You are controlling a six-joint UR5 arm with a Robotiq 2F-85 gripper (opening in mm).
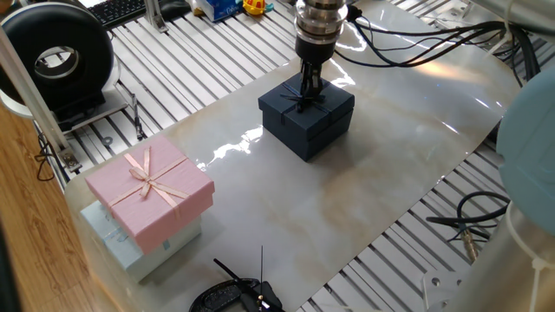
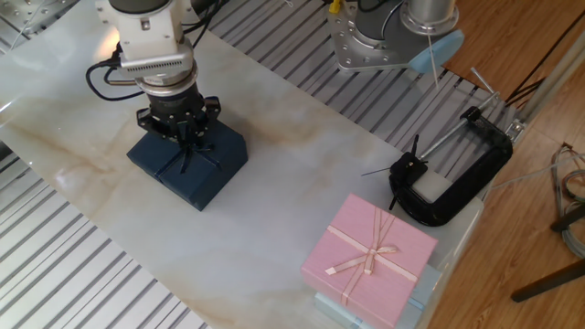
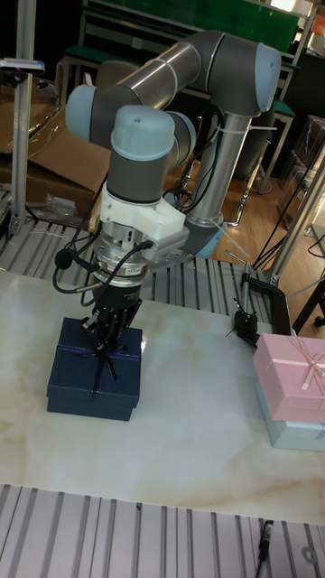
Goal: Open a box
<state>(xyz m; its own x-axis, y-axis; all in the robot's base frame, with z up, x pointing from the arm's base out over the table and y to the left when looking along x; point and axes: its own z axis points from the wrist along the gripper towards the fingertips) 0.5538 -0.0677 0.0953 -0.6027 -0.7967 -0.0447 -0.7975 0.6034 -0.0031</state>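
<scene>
Reaching straight down in one fixed view, the gripper [image 1: 309,90] meets the ribbon bow [image 1: 305,101] atop the box [image 1: 306,120], which sits lidded on the desk [image 1: 347,199]. From the other fixed view, its fingers look pinched on that bow, well apart from the pink box [image 2: 370,259]. The tall fixed view shows the same contact; full closure cannot be told.
</scene>
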